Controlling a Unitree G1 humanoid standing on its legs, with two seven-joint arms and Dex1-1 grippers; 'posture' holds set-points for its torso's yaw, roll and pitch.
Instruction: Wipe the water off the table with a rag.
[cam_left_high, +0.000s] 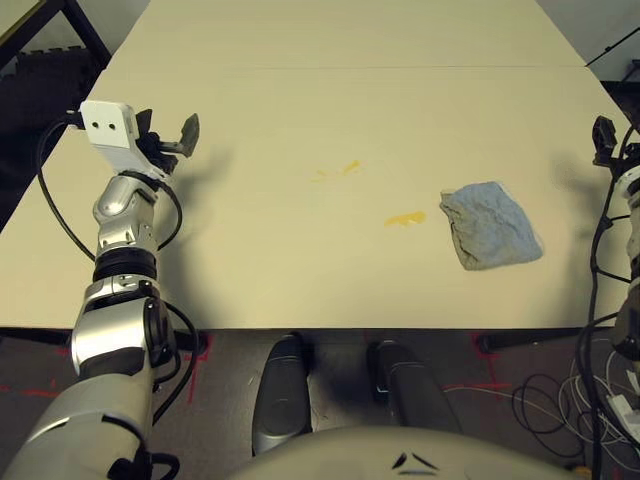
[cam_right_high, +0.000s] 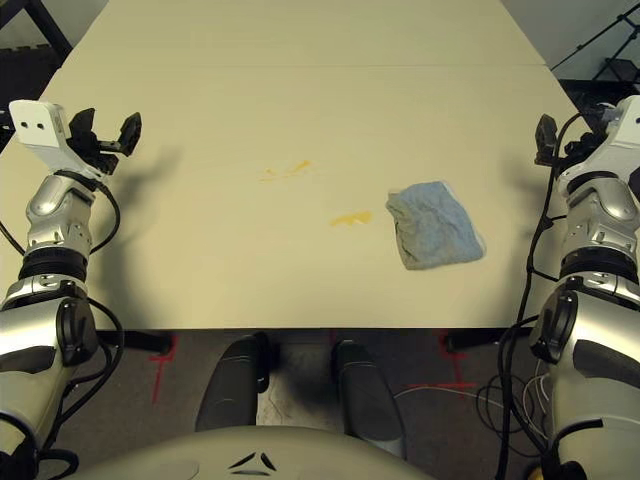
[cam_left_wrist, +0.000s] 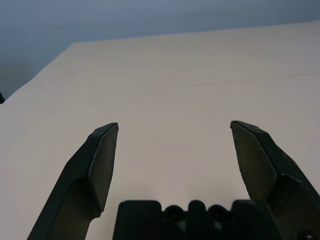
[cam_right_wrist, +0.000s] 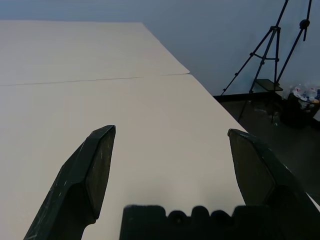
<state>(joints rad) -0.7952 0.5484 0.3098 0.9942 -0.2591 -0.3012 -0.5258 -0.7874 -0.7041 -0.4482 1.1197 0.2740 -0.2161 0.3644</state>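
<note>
The worktop (cam_left_high: 300, 110) takes up most of the head views, pale beige and matte, with a thin seam running across its upper part. It looks smooth and hard, so a cloth should slide on it without catching.

The rag (cam_right_high: 433, 237) lies right of centre in the frame, a light blue-grey terry cloth, crumpled and lumpy, flat on the worktop. It reads as light, soft and limp: it will fold and bunch under any pinch and has no stiff edge to push against. The raised wrinkles along its middle look like the best place to take hold, pinching down from above so a thick fold sits between the fingers; a grip at a thin corner would likely leave most of it trailing.

The left hand (cam_left_high: 165, 140) hovers at the left edge of the frame, over the worktop's left side, well apart from the rag. Its fingers (cam_left_wrist: 100, 165) are spread wide with nothing between them. The right hand (cam_right_high: 560, 140) is at the right edge of the frame, beside the worktop's right border and nearer the rag; its fingers (cam_right_wrist: 95, 170) are likewise spread wide and hold nothing.

The water (cam_left_high: 405, 218) shows as two thin yellow-orange smears. The larger lies just left of the rag, close to its edge; the fainter one (cam_left_high: 335, 172) is up and to the left, near the frame's centre. Both are shallow films that terry should soak up readily.

No brand, label or writing can be read anywhere.
</note>
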